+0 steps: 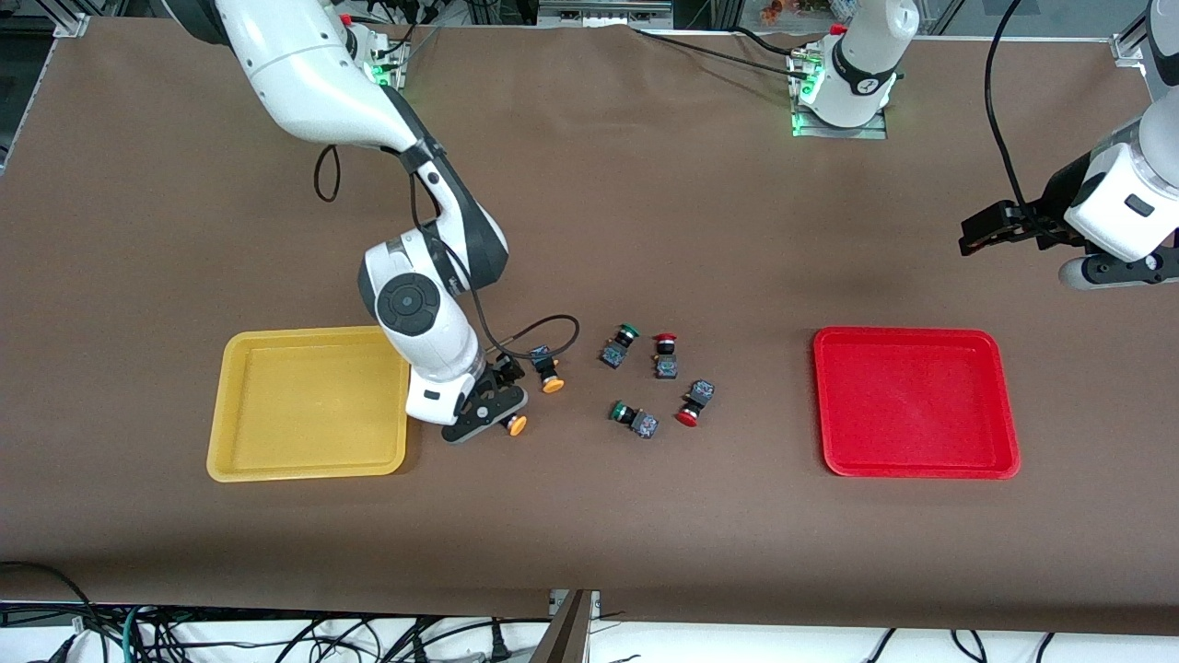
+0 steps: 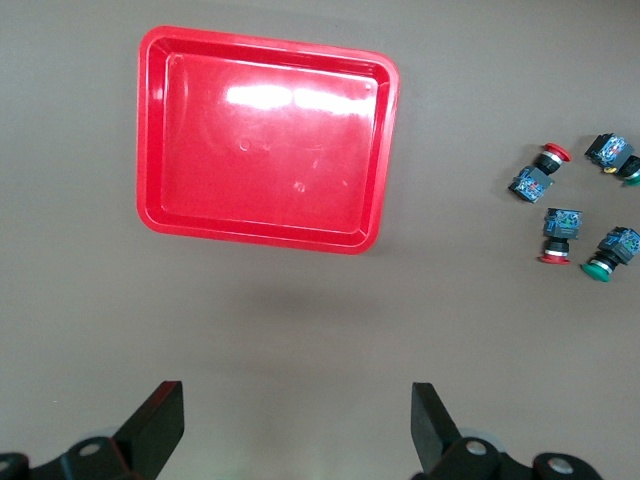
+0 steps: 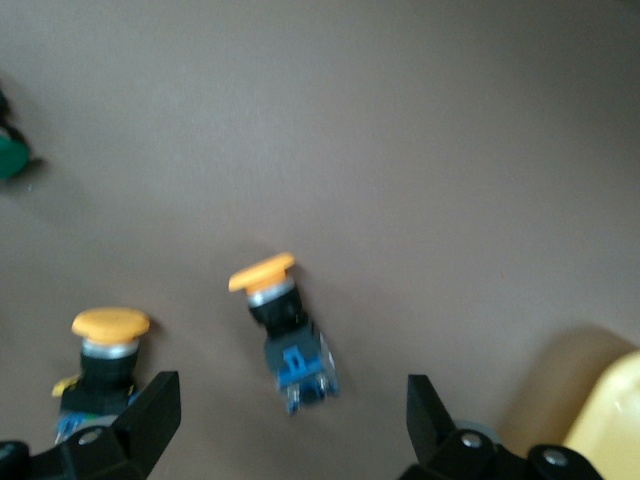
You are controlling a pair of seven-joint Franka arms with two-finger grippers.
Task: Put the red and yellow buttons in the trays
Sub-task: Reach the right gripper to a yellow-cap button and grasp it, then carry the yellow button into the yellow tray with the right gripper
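My right gripper (image 1: 486,412) is open and low over the table beside the yellow tray (image 1: 241,405). One yellow button (image 1: 516,424) lies on its side between its fingers, seen in the right wrist view (image 3: 285,325), untouched. The second yellow button (image 1: 550,376) lies close by, next to one finger (image 3: 105,350). Two red buttons (image 1: 665,354) (image 1: 693,405) lie mid-table. The red tray (image 1: 916,401) is empty, also in the left wrist view (image 2: 265,140). My left gripper (image 1: 978,235) waits open (image 2: 298,400), high over the table at the left arm's end.
Two green-capped buttons (image 1: 622,343) (image 1: 634,419) lie among the red ones. A black cable (image 1: 543,327) loops from the right wrist over the table. The yellow tray's corner (image 3: 610,420) shows in the right wrist view.
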